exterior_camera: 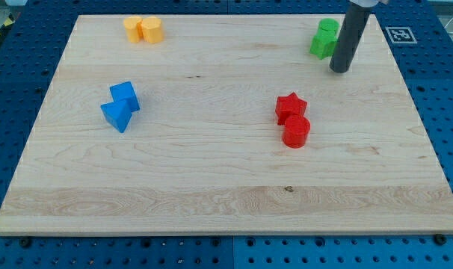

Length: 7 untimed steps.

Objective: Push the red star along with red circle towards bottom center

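Our tip (pixel 339 69) sits upper right of the frame on the pale wooden board (pixel 211 187), just right of the green blocks (pixel 325 39), touching nothing we can confirm; it's a bare rod, so it holds nothing. The red star block (pixel 290 107) lies right of centre, with the red circle block (pixel 296 131) touching it just below. Both are well apart from our tip. Blue blocks (pixel 121 105) sit mid left, the yellow blocks (pixel 143 29) at upper left.
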Tool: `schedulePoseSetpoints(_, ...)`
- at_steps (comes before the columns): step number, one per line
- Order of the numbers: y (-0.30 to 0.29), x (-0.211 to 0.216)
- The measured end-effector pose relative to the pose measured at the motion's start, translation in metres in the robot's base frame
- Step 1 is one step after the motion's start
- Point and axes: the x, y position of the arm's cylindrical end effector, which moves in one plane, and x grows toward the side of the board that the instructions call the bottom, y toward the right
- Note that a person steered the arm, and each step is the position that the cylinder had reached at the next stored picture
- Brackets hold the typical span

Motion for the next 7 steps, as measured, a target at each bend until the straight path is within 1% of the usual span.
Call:
schedulePoseSetpoints(2,0.000,0.008)
schedulePoseSetpoints(3,-0.019,-0.001)
schedulePoseSetpoints(4,-0.035,0.001)
schedulePoseSetpoints(5,-0.036,0.041)
schedulePoseSetpoints(6,-0.052,0.060)
schedulePoseSetpoints(7,-0.065,0.066)
